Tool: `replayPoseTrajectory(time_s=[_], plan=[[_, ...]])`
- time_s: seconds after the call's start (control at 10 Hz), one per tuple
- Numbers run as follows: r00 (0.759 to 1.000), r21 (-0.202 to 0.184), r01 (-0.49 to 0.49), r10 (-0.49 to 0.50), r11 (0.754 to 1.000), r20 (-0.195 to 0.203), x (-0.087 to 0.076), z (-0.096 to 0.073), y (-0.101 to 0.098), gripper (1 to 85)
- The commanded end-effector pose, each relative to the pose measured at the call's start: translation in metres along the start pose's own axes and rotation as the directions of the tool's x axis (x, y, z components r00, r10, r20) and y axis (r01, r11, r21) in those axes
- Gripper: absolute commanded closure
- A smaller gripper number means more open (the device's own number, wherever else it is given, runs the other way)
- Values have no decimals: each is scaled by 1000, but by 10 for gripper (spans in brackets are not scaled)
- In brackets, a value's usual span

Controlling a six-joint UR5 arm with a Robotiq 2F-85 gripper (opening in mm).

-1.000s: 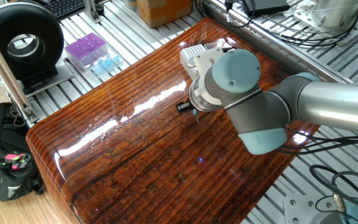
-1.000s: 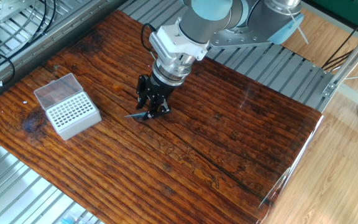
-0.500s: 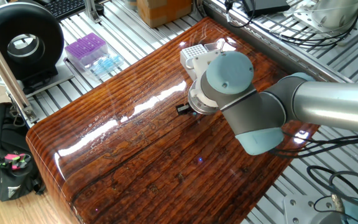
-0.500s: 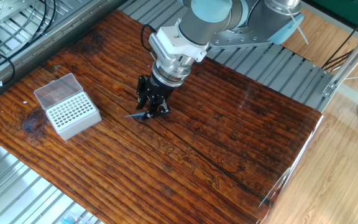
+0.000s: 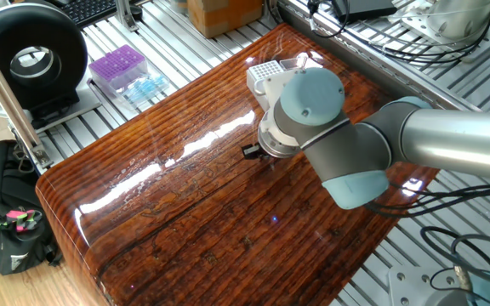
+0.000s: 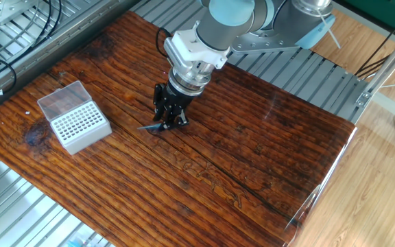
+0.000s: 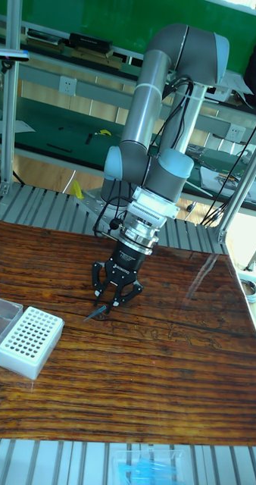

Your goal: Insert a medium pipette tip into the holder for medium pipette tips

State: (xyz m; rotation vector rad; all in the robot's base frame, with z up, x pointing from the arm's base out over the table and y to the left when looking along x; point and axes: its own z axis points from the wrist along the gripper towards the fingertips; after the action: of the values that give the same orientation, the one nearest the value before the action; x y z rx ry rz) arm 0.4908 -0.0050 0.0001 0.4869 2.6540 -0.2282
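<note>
The medium pipette tip is a thin teal cone lying on the brown wooden table, pointing left toward the holder. It also shows in the tall fixed view. My gripper points down at the tip's wide end, and its black fingers converge there, not yet shut on the tip. The holder for medium pipette tips is a white block with a grid of holes, left of the gripper, its clear lid open behind it. In one fixed view the wrist hides most of the gripper, and the holder stands just beyond it.
A purple tip box and a heap of light-blue tips lie on the slatted metal bench left of the table. A black round device and a black bag sit further left. Cables run along the table's far side.
The gripper's fingers have drawn closer together around the tip's wide end. The tip and the holder stay where they were.
</note>
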Motion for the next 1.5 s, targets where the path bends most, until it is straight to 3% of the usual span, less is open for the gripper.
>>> replayPoseTrajectory(time_s=[0.0, 0.5, 0.9, 1.4], plan=[[1000, 11, -14, 14, 1000, -20, 2, -2, -5, 547], [1000, 34, -18, 18, 999, -18, 0, -3, -9, 590], [1000, 27, -22, 23, 999, -21, 1, -8, -10, 647], [1000, 36, 12, -13, 999, 16, -10, -9, -13, 673]])
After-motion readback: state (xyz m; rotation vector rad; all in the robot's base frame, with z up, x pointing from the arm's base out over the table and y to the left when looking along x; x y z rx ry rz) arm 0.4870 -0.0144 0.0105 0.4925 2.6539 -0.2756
